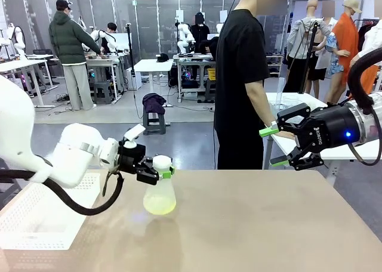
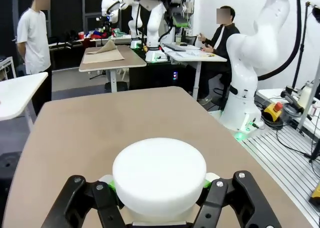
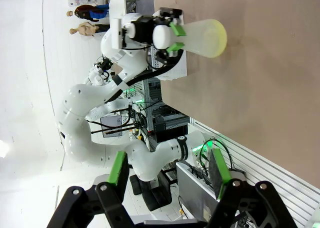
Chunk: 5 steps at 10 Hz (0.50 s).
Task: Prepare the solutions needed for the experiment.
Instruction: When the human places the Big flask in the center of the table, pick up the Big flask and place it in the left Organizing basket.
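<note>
Our left claw (image 1: 160, 173) grips the flask (image 1: 159, 195) at its neck under the cap (image 2: 159, 171), solution (image 1: 160, 207) pooled below, light but sloshy; right claw (image 1: 276, 145) hangs wide, empty.

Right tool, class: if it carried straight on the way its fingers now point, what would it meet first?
Probably the table top near its far edge, or what stands just past it: the right tool, open, points across the table toward it. Depth is uncertain; nothing nearer shows between them.
</note>
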### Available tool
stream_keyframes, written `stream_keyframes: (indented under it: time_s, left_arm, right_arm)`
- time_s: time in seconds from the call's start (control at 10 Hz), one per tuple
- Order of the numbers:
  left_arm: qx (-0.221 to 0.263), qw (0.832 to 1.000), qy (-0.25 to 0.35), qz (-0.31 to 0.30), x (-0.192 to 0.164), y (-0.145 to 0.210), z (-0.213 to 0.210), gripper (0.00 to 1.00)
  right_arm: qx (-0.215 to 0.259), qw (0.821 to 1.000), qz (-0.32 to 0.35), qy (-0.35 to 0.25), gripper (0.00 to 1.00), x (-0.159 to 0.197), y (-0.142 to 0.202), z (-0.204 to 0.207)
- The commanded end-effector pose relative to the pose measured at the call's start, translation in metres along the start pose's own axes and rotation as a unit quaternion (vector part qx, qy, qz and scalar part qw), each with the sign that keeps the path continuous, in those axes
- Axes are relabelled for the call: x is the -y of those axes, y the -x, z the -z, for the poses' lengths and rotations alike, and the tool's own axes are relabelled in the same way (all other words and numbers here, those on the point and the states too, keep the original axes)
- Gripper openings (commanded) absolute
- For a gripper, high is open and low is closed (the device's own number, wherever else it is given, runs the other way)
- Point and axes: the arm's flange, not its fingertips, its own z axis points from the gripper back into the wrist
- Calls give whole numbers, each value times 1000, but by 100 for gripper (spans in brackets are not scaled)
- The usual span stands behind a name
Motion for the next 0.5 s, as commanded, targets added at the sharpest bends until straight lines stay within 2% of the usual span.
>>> stream_keyframes:
  time_s: [0.0, 0.1, 0.3, 0.4]
  left_arm:
    - [-5, 1000, -4, 8, 13, -30, -22, 0]
    - [-11, 1000, -7, 20, 17, -41, -38, 0]
    - [-17, 997, -55, 48, 29, -72, -88, 0]
    - [-34, 994, -86, 57, 37, -82, -116, 0]
  right_arm:
    - [-1, 1000, -3, -5, 81, -2, 0, 0]
    - [-1, 1000, -3, -5, 81, -2, 0, 0]
    - [-1, 1000, -3, -5, 81, -2, 0, 0]
    - [-1, 1000, -3, -5, 81, -2, 0, 0]
